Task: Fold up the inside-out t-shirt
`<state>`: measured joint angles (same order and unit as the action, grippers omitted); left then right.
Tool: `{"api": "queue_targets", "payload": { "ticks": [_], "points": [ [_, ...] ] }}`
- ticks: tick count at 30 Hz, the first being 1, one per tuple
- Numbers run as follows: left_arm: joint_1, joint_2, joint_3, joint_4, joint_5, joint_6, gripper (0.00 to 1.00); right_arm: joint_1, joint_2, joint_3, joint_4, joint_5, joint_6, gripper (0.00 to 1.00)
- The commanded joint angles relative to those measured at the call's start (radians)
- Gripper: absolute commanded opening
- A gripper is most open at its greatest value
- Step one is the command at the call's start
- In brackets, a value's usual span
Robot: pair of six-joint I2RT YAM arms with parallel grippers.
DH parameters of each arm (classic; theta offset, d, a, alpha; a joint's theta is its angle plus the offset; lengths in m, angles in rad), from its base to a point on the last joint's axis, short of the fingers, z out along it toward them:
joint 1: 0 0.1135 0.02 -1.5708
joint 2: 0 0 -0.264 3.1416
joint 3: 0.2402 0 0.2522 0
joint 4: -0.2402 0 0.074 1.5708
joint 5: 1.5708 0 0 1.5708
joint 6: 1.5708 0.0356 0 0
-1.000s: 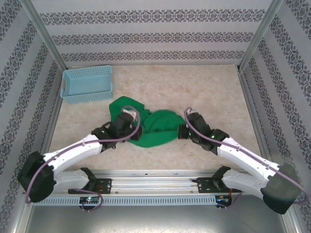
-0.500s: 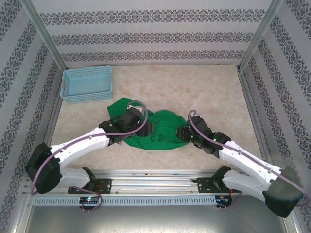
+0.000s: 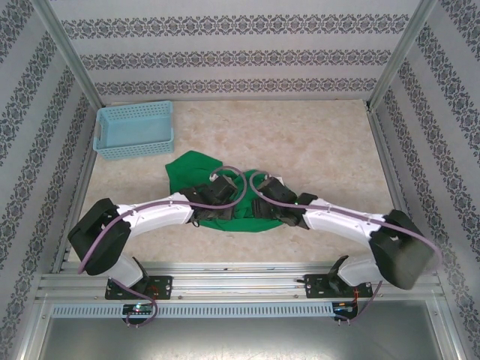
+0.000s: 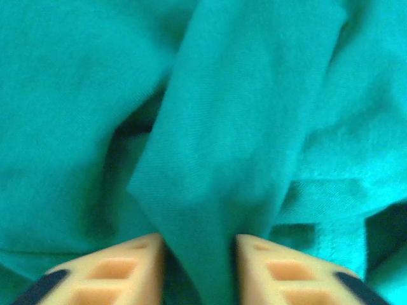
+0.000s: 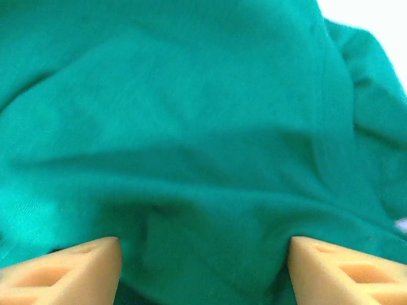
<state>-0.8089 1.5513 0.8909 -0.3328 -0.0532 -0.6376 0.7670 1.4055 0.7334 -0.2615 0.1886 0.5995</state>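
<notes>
The inside-out t-shirt point(image 3: 187, 166) is a bright green bunched heap in the middle of the table, near the front edge. Both grippers sit low over its centre, close to each other. My left gripper point(image 3: 229, 204) comes in from the left. In the left wrist view its fingers point(image 4: 127, 264) stand close together with a raised fold of the green cloth point(image 4: 241, 127) pinched between them. My right gripper point(image 3: 253, 206) comes in from the right. Its fingers point(image 5: 82, 267) stand wide apart, pressed down onto smooth green cloth point(image 5: 191, 127) that bulges between them.
A light blue mesh basket point(image 3: 135, 131) stands at the back left, just behind the shirt's far corner. Patterned walls and metal posts close in the table point(image 3: 315, 142) on three sides. Both arms cross low over the front of the table.
Both arms swung inward from the shirt's two ends to its middle. The left gripper opened and closed again on a fold. The right gripper opened. The shirt lies about as wide as before.
</notes>
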Motion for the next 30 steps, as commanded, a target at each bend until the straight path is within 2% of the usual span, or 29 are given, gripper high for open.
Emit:
{"api": "queue_targets", "payload": {
  "ticks": [1,5,7,12,16,18,20,21,23,26,30],
  "points": [
    [0.043,-0.009,-0.040,0.058,0.021,-0.022,0.19,-0.047,0.049,0.059,0.059,0.021,-0.056,0.51],
    [0.074,-0.071,-0.082,0.136,0.068,-0.004,0.04,-0.083,0.030,0.090,0.044,-0.014,-0.084,0.09],
    [0.078,-0.103,-0.084,0.141,0.053,0.016,0.00,-0.095,-0.009,0.102,0.012,-0.024,-0.092,0.00],
    [0.124,-0.149,-0.078,0.163,0.038,0.060,0.00,-0.122,-0.180,0.070,-0.036,-0.076,-0.074,0.00],
    [0.194,-0.085,-0.020,0.136,0.034,0.100,0.00,-0.174,-0.252,0.049,-0.042,-0.133,-0.026,0.00],
    [0.195,-0.014,0.071,0.012,-0.055,0.144,0.07,-0.206,-0.247,0.055,-0.021,-0.185,-0.011,0.00],
    [0.156,0.022,0.146,-0.084,-0.157,0.198,0.26,-0.224,-0.217,0.077,0.009,-0.220,-0.006,0.00],
    [0.133,0.016,0.150,-0.088,-0.184,0.217,0.33,-0.230,-0.193,0.099,0.014,-0.233,-0.006,0.00],
    [0.096,-0.032,0.120,-0.046,-0.174,0.237,0.41,-0.240,-0.127,0.150,0.028,-0.260,-0.020,0.00],
    [0.053,-0.101,0.075,0.019,-0.149,0.248,0.47,-0.265,-0.024,0.213,0.052,-0.288,-0.026,0.00],
    [-0.038,-0.092,0.093,0.054,-0.127,0.297,0.57,-0.284,0.054,0.259,0.082,-0.324,-0.017,0.00]
  ]
}}
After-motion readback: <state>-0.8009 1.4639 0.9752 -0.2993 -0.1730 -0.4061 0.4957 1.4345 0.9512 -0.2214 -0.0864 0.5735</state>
